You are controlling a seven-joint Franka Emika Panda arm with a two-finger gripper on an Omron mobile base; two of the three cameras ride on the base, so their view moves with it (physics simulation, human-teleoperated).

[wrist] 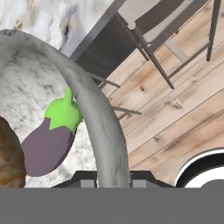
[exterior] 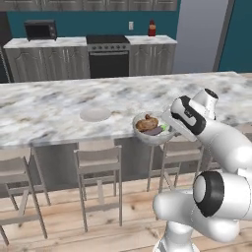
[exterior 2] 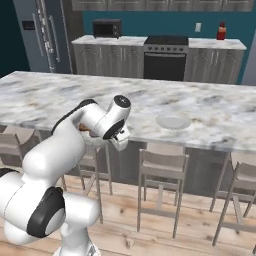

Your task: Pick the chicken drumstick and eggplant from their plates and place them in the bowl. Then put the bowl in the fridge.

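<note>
While the marble table (exterior: 49, 106) stretches across the kitchen, everything is best placed against its front edge. Left of the bowl, well back from that edge, lies one flat white plate (exterior: 95, 114), round and bare. Next comes one bowl (exterior: 153, 133), pale grey-white with a glassy, speckled wall, hanging out past the table's front edge above the stools. Inside it sit one chicken drumstick (exterior: 146, 123), lumpy and golden-brown, and beside it one eggplant (wrist: 47, 146), a small dark purple piece with a bright green cap that points toward the rim. On the bowl's right side, the tool (wrist: 113, 178) is clenched on the rim, one finger inside the wall and one outside, as the hand view shows up close. Under the table's edge stand four grey stools in the left base view. Far behind the table, one grey fridge (exterior 2: 42, 35) with long silver handles stands at the back left in the right base view.
</note>
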